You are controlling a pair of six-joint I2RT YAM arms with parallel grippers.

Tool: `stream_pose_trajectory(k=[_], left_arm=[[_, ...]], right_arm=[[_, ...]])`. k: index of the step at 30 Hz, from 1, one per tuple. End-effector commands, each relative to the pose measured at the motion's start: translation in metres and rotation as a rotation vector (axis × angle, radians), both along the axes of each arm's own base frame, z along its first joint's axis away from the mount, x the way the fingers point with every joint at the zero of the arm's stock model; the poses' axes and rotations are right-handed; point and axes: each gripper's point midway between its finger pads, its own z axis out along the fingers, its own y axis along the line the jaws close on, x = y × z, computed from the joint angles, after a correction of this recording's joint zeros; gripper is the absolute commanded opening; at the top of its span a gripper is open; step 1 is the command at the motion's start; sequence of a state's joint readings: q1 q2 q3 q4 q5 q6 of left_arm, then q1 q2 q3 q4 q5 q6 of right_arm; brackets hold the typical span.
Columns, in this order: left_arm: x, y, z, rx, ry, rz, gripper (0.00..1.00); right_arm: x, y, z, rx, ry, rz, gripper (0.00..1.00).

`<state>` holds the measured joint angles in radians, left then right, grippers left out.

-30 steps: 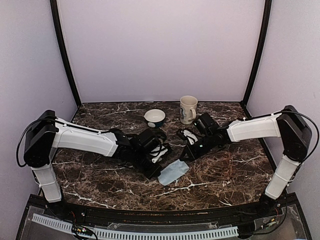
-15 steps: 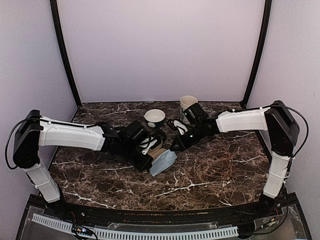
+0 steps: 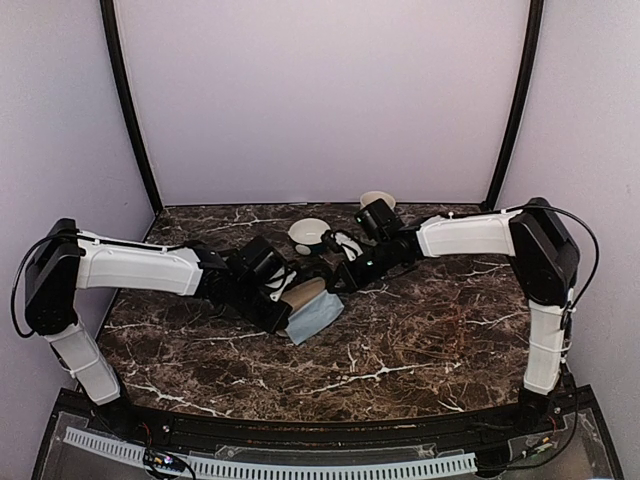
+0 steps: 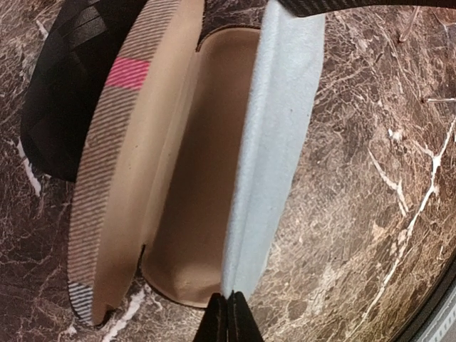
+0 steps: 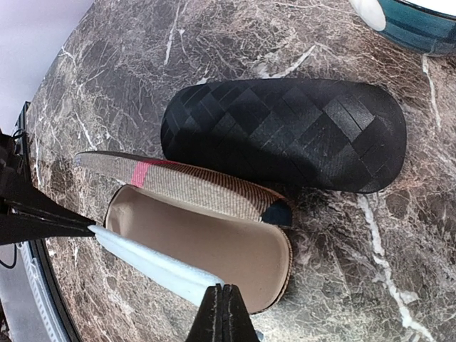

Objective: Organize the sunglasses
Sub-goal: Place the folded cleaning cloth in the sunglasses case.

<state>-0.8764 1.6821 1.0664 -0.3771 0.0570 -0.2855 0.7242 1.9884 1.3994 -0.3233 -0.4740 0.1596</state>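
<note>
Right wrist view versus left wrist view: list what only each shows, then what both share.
Only the right wrist view: the teal bowl and the black checkered case whole. Only the left wrist view: the tips of the sunglasses' arms, and a close look at the left gripper shut on the pale blue cloth. Both: the open brown striped case, the cloth, part of the black case and the marble table. Neither shows the whole sunglasses.
</note>
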Motion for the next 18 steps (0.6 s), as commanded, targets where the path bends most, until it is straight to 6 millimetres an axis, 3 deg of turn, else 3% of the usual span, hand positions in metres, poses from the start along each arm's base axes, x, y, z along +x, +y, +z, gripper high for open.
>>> stream_pose_trajectory(k=[1,18], left_arm=[[0.004,0.012,0.014,-0.01,-0.021,0.038,0.0],[0.02,0.024,0.006,0.046,-0.049,0.1,0.0]], right_arm=[[0.01,0.006,0.007,0.019,-0.015,-0.009,0.0],[0.016,0.019,0.003,0.027,-0.023,-0.021,0.0]])
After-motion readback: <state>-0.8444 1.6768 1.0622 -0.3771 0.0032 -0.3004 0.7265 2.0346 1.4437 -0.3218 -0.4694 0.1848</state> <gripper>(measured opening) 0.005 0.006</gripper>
